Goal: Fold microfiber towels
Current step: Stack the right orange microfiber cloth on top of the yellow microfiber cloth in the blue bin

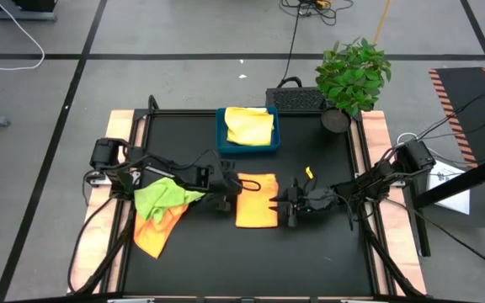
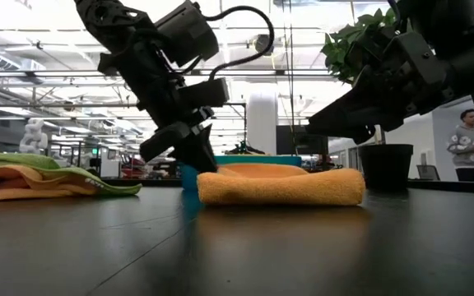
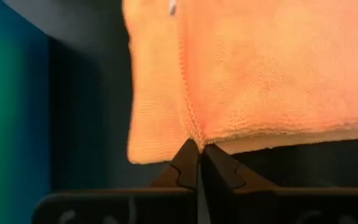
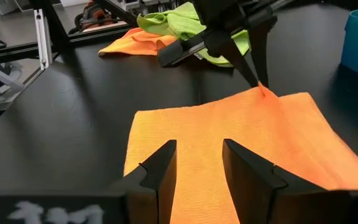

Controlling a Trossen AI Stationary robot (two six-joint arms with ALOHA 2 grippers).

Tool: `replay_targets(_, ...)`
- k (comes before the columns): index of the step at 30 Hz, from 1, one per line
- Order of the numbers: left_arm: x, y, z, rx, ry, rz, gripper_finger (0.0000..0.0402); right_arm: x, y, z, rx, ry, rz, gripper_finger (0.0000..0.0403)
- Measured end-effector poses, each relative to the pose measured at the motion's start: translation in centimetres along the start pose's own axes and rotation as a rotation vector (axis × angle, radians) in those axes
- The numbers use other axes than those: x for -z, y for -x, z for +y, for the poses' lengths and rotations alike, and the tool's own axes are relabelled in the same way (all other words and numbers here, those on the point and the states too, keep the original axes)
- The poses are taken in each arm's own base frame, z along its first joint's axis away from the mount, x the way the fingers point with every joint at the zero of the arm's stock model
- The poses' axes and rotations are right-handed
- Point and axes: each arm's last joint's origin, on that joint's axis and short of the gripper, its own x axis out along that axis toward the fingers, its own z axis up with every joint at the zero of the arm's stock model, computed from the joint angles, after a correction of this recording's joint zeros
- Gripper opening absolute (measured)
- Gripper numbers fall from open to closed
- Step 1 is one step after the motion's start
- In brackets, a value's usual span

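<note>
The folded orange towel lies mid-table, soft and floppy, so I'd grab it at an edge or corner. The left gripper is pinching its edge, jaws pressed together. The right gripper hovers over the opposite edge, jaws spread. The blue tray holds a yellow towel.

The left arm is reaching in from its side toward the middle of the worktop, wrist angled downward, and its left pincer is pressing its two dark fingers together at the tips, down at the surface. The right arm is stretching in from the opposite side, lying low, and its right pincer is holding its fingers parted with a clear gap between them.
</note>
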Motion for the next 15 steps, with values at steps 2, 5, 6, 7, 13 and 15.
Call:
replay_targets(2,-0.3,0.1,0.2,-0.035,-0.013,0.001,0.0006,0.0,0.0,0.0,0.000,0.002,0.000,0.0123)
replay_targets(5,-0.9,0.3,0.7,-0.076,-0.019,-0.006,0.0005,0.1,0.0,0.0,0.004,0.003,0.011,0.0123)
replay_targets(6,-1.2,0.4,0.8,-0.090,-0.028,-0.010,0.0005,0.2,0.0,0.0,0.005,0.000,0.016,0.0123)
replay_targets(7,-1.5,0.5,0.9,-0.099,-0.039,-0.016,0.0005,0.2,0.0,-0.1,0.006,0.000,0.020,0.0123)
replay_targets(13,-2.3,0.7,1.5,-0.122,-0.065,-0.035,0.0007,0.3,0.1,0.2,-0.002,0.003,0.025,0.0123)
replay_targets(15,-2.1,0.6,2.0,-0.131,-0.053,-0.025,0.0008,0.3,0.1,0.2,-0.002,0.007,0.026,0.0123)
